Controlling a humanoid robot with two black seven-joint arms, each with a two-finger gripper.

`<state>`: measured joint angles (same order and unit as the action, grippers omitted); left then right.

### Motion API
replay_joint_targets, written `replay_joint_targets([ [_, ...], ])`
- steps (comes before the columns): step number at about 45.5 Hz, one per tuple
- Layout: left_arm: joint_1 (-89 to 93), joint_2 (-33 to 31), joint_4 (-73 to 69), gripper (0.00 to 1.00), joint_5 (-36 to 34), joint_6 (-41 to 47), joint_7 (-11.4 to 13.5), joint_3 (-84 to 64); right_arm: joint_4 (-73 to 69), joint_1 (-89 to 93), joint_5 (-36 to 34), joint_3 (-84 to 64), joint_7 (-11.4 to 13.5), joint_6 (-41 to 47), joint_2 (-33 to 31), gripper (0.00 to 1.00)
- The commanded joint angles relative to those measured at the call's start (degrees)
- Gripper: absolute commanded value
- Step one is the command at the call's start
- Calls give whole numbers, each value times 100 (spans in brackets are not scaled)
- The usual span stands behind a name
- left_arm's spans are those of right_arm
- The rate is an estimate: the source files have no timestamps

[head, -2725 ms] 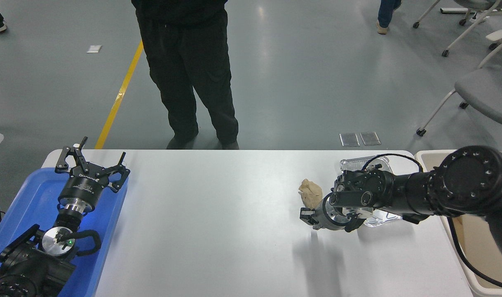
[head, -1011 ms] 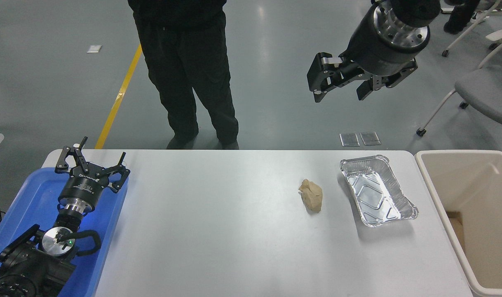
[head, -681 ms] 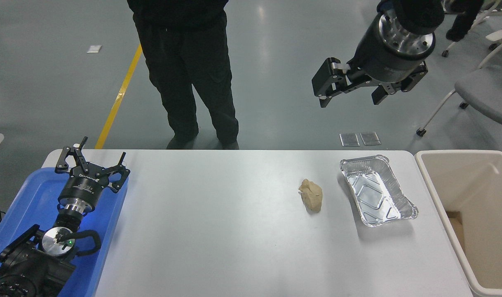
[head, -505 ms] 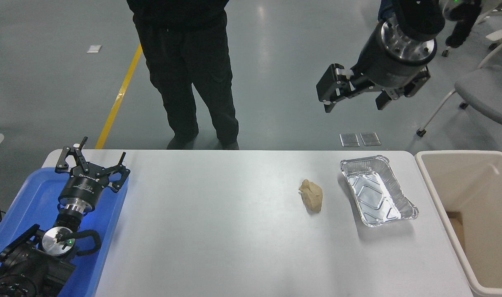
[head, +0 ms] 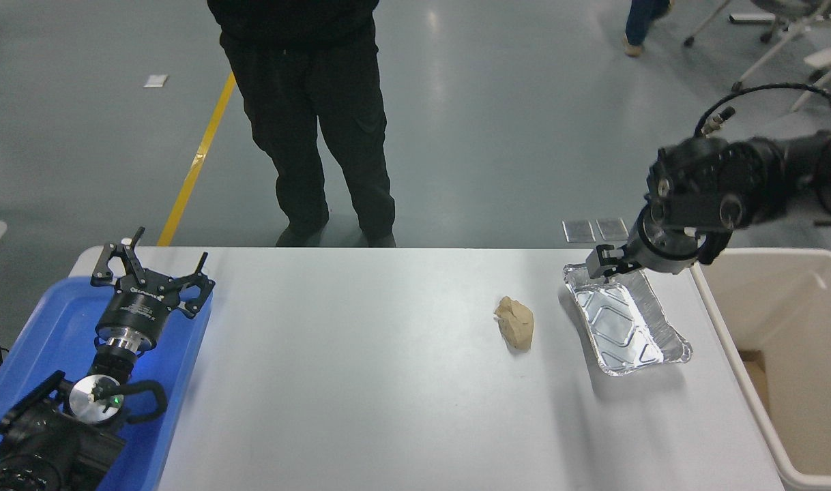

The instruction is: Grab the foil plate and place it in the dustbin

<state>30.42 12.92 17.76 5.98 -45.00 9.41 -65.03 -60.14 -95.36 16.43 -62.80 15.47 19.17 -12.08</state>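
The foil plate (head: 623, 326), a shiny silver rectangular tray, lies on the white table (head: 361, 368) near its right end. My right arm comes in from the right edge. Its gripper (head: 612, 264) hangs open over the plate's far rim, pointing down and left, with one finger partly hidden behind the wrist. Nothing is held in it. The cream dustbin (head: 784, 320) stands just right of the table, close to the plate. My left gripper (head: 153, 273) rests open at the lower left.
A crumpled tan paper wad (head: 514, 322) sits left of the plate. A blue tray (head: 40, 334) lies under the left arm. A person in black (head: 306, 102) stands at the far side. Chairs (head: 784, 27) stand at the top right.
The right arm has swung down from high above the floor to the foil plate's far rim. The plate, paper wad and left arm have not moved.
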Motion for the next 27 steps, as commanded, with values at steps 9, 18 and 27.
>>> replay_joint_targets([
  [9,8,0,-1,99,-1,0,0,-1,1461,1950,264,31,-9,-1416,-67,98],
  [18,8,0,-1,99,-1,0,0,-1,2208,2601,264,84,-26,-1609,12,98],
  [27,8,0,-1,99,-1,0,0,-1,2560,2953,255,347,-26,-1715,144,98],
])
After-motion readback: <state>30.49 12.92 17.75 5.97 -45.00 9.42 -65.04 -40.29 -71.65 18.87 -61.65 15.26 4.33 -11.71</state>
